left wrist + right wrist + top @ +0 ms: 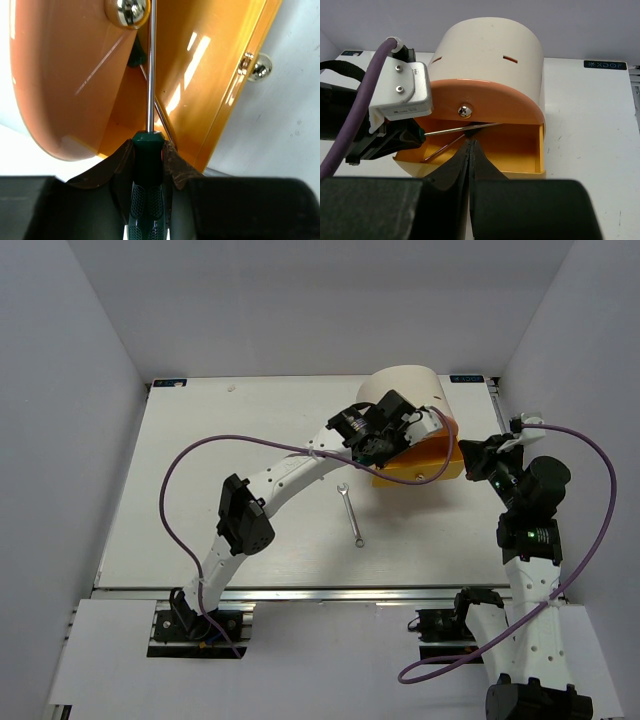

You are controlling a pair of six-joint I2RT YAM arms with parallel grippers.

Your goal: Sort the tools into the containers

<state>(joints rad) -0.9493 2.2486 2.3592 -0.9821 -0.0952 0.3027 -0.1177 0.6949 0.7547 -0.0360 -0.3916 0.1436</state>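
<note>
One screwdriver (147, 180) is gripped by its dark green handle in the clenched left gripper (147, 150), and its thin shaft is pointed into the open orange drawer (520, 150) of the beige box (490, 55). In the right wrist view the shaft is seen lying nearly level across the drawer mouth, just under the metal stud (465, 110) of the half-round front above. A second screwdriver (445, 148) is seen lying slantwise on the drawer floor, its shaft crossed by the held one; its handle is mostly hidden at the back. Whether more tools lie inside cannot be told. In the top view the box is placed at 1 o'clock on the table (200, 440), with the drawer pulled out toward 6 o'clock. The wrench (352, 515) is left flat on the table at 7 o'clock from the drawer, apart from it and from both arms. The right gripper (471, 150) is held at 3 o'clock of the drawer, its jaws pressed together with nothing seen between them, their tips just before the drawer's front rim.
</note>
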